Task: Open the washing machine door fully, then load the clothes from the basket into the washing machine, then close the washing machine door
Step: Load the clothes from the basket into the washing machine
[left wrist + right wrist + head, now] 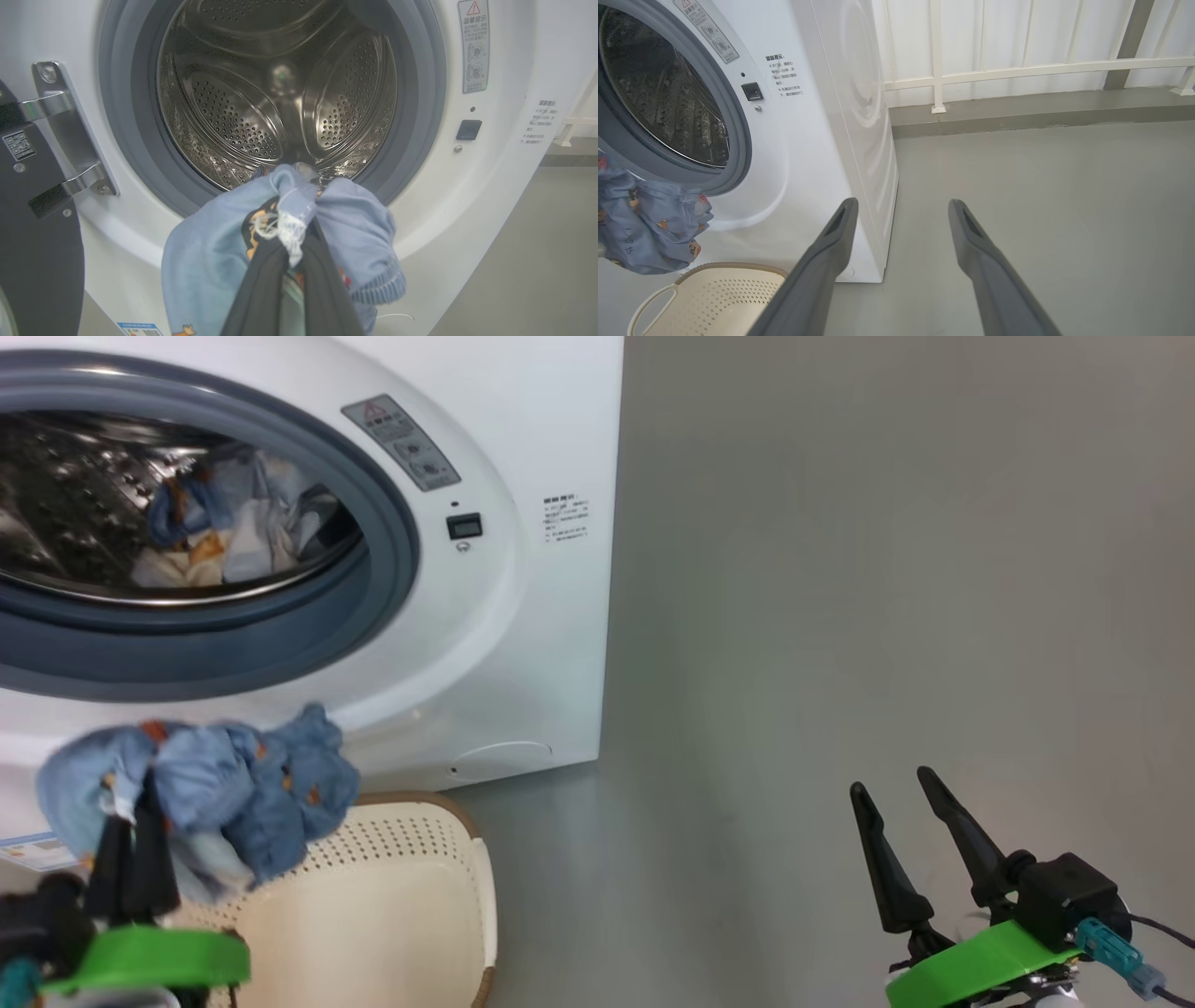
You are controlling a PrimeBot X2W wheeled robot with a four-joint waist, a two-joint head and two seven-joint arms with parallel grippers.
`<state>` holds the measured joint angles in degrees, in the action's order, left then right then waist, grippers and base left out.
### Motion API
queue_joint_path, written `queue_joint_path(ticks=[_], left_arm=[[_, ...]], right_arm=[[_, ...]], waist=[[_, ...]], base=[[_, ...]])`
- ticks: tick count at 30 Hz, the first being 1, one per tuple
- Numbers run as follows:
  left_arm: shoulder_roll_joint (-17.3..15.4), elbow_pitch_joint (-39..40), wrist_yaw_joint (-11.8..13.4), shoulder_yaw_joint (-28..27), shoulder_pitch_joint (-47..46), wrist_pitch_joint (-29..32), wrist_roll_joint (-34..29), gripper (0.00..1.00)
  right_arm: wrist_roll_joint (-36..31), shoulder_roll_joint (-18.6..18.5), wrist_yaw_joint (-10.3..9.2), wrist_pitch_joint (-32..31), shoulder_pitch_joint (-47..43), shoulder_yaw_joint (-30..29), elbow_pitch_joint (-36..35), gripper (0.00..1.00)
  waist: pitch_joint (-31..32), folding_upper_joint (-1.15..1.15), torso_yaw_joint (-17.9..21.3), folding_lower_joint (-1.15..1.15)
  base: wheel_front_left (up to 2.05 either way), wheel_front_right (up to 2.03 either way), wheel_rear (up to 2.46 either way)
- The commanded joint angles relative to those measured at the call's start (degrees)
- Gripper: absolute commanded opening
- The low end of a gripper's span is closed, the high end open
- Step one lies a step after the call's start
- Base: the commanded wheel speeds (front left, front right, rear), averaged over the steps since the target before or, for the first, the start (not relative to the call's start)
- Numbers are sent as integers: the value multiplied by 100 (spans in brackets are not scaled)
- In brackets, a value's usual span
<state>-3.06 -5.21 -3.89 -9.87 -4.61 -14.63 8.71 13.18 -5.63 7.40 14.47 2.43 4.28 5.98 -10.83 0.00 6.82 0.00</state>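
Where you inspect the left gripper [131, 807], confirm that its fingers [261, 289] are clamped together on a bunch of the clothes [215, 784]. The fabric is medium blue and pale blue with small orange figures. It is gathered at the fingertips and drapes to both sides of them.

You see this bunch raised above the basket [411, 896], in front of the lower edge of the washing machine [532, 616] opening. In the left wrist view it sits level with the bottom of the grey-blue seal [135, 154], with the steel drum [280, 93] directly behind it. You cannot tell whether the fabric touches the seal.

Check the drum interior in the head view: more garments [233, 527] of the same print lie at the bottom of the drum. The basket stands on the floor [840, 616] just beside the machine's front panel, under the held bunch.

At the left edge of the left wrist view, the washing machine door [32, 261] stands swung open, carried on its metal hinge [70, 140].

Now check the right gripper [892, 782]. Its jaws stand wide apart and grip nothing. It hangs over bare grey floor to the right of the machine, well apart from the basket and the clothes. In the right wrist view, its fingers point toward the machine's front right corner, with a white railing [1017, 70] beyond.
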Motion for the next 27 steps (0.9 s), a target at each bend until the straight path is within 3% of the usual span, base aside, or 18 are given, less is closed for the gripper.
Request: queue_joint_path(ticks=[1, 19, 27], left_arm=[[-190, 34, -37, -254, -393, -37, -25, 0], [-1298, -1750, -151, -350, -3058, 4, -146, 0], [-1606, -2523, -141, -310, -4004, 432, -91, 0]], right_arm=[[-1, -23, 9, 20, 161, 155, -124, 100], [146, 101, 9, 49, 508, 246, -21, 100], [227, 195, 9, 51, 592, 301, -91, 100]], waist=[[-164, 0, 114, 0], [-1157, 0, 719, 0], [-1723, 0, 836, 0]], base=[[0, 0, 0], [0, 0, 0], [0, 0, 0]])
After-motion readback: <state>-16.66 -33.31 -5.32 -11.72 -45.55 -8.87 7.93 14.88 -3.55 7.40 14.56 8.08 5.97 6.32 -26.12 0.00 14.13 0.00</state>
